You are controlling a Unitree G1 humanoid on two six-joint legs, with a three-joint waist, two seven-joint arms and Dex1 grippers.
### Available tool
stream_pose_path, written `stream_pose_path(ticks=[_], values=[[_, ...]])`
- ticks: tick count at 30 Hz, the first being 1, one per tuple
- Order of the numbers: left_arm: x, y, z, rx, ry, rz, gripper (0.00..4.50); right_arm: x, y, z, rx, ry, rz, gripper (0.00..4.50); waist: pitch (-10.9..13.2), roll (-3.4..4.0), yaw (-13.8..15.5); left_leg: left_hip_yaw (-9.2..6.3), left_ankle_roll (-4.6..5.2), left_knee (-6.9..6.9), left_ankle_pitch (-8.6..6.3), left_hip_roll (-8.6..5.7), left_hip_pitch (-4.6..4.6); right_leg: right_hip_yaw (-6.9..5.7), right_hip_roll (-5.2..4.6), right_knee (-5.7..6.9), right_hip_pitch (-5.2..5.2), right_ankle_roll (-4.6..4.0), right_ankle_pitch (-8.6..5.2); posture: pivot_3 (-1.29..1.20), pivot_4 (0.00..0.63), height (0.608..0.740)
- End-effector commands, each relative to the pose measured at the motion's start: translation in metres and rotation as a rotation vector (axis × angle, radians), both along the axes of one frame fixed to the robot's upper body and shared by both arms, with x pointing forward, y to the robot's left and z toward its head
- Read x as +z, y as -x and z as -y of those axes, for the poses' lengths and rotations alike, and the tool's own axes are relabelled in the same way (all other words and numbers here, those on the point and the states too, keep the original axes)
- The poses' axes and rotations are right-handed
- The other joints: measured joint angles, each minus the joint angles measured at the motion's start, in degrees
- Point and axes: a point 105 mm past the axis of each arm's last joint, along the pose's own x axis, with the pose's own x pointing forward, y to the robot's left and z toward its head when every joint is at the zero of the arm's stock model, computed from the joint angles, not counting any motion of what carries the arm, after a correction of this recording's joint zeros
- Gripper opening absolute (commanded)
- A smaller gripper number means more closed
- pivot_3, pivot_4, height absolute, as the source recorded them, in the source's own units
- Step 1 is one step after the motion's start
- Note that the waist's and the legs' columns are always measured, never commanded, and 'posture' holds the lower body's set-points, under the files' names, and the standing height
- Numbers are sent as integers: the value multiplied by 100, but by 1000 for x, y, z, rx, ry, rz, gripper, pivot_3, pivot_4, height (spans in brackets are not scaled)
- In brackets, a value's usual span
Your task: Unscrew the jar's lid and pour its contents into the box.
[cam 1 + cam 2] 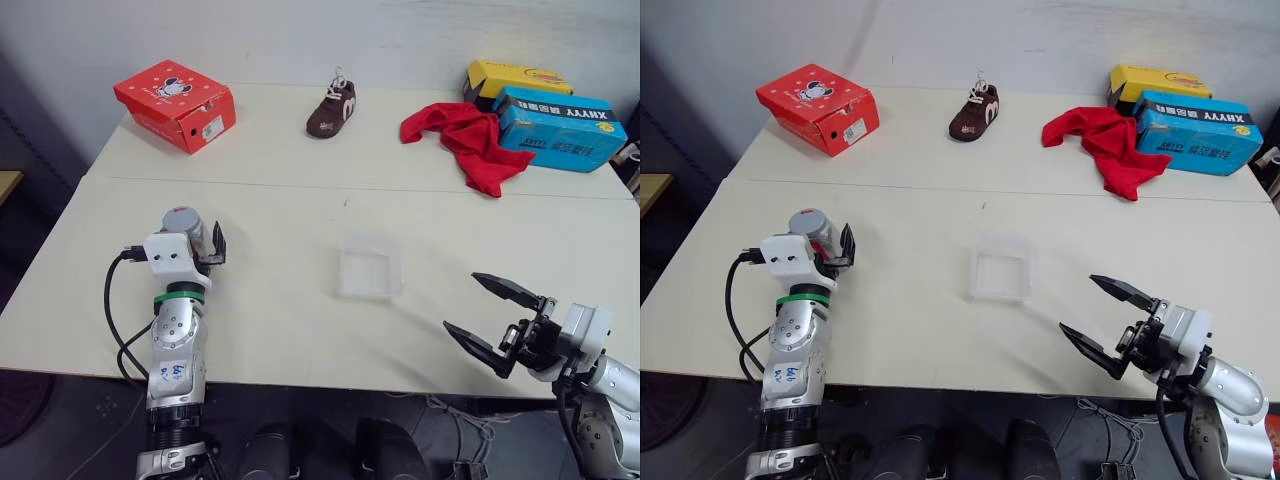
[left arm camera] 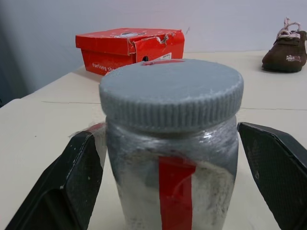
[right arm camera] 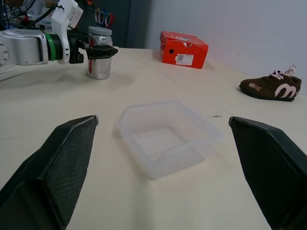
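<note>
Nothing is done yet: the jar stands at the frame's left with its lid screwed on, bracketed untouched by the wide-open left gripper, while the right gripper, wide open and empty, waits lower right of the empty box at centre.

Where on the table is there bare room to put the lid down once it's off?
Bare tabletop lies between the jar and the clear box, and between the box and the right gripper. The far edge is crowded: red shoe box, shoe, red cloth, blue box.
</note>
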Motion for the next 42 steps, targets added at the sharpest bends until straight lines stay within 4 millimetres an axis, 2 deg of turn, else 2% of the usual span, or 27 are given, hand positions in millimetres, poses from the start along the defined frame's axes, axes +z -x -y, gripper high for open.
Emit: stream_pose_path(ticks=[1, 7, 10, 11, 13, 15, 17, 19, 22, 25, 30, 35, 42], values=[[11, -3, -1, 4, -17, 42, 4075, 10, 2, -5, 3, -1, 35, 4500, 0, 0, 1, 0, 0, 0, 0, 0, 0, 0, 0, 0, 0, 0, 0, 0, 150, 740], [12, -5, 3, -25, -5, 48, 2343, 17, 2, -7, -21, -1, 46, 4500, 0, -1, 2, -1, 0, 0, 0, 0, 0, 0, -1, 0, 0, 0, 0, 0, 150, 740], [28, -3, 2, -49, -39, 112, 2344, 20, 4, -11, -18, -6, 52, 4500, 2, -3, 2, -1, 0, 0, 0, 0, -2, 0, 0, 0, -2, 0, 0, 0, 150, 740], [38, -3, 6, -114, -47, 147, 2344, 22, 5, -15, -4, -11, 51, 4500, 2, -3, 1, -1, 0, 0, 0, 0, -3, 0, 0, 0, -2, 0, 0, 0, 150, 740], [62, 1, 25, -379, 16, 212, 2344, 32, 5, -26, 20, -37, 48, 4500, 2, -3, -7, -1, -3, 0, 1, 2, -5, 0, 1, 2, -7, 0, 0, 0, 150, 740], [83, 16, 51, -710, -16, 228, 2344, 43, 1, -38, 40, -41, 27, 4500, 4, -5, -32, -4, -6, 2, 3, 4, -12, 1, 0, 6, -13, -1, 0, 0, 150, 740], [88, 31, 68, -973, -55, 155, 2344, 51, -9, -47, 20, -21, -27, 4500, 4, -3, -75, -9, -12, 6, 7, 6, -21, 1, -1, 7, -21, -2, -1, 0, 150, 740], [85, 41, 82, -1177, -171, 48, 2344, 76, -16, -70, 100, -63, -34, 4500, 6, 3, -147, -12, -14, 8, 8, 5, -20, 2, -3, 9, -20, -5, -3, 0, 150, 740], [86, 48, 97, -1357, -265, -19, 2344, 107, -22, -105, 225, -117, -84, 4500, 13, 22, -175, -15, -22, 5, 15, 6, -19, -4, 1, 11, -21, -12, -6, 0, 150, 740], [86, 52, 113, -1480, -324, -30, 2344, 124, -23, -130, 330, -116, -128, 4500, 15, 21, -167, -33, -1, 1, 37, 12, -37, -27, 7, 15, -31, -24, -13, 0, 150, 740], [87, 52, 136, -1544, -403, 18, 2344, 128, -30, -154, 358, -39, -185, 4500, 15, 20, -156, -48, 13, 5, 48, -1, -70, -63, 11, 31, -39, -26, -14, 0, 150, 740], [87, 56, 148, -1571, -378, 49, 2344, 124, -34, -166, 361, -4, -208, 4500, 16, 18, -163, -43, 48, 6, 38, -27, -79, -121, 17, 25, -37, -18, -10, 0, 150, 740], [85, 60, 157, -1580, -371, 60, 2344, 119, -38, -170, 347, 13, -203, 4500, 17, 15, -162, -47, 60, 13, 45, -31, -79, -128, 15, 15, -23, 1, 0, 0, 150, 740]])
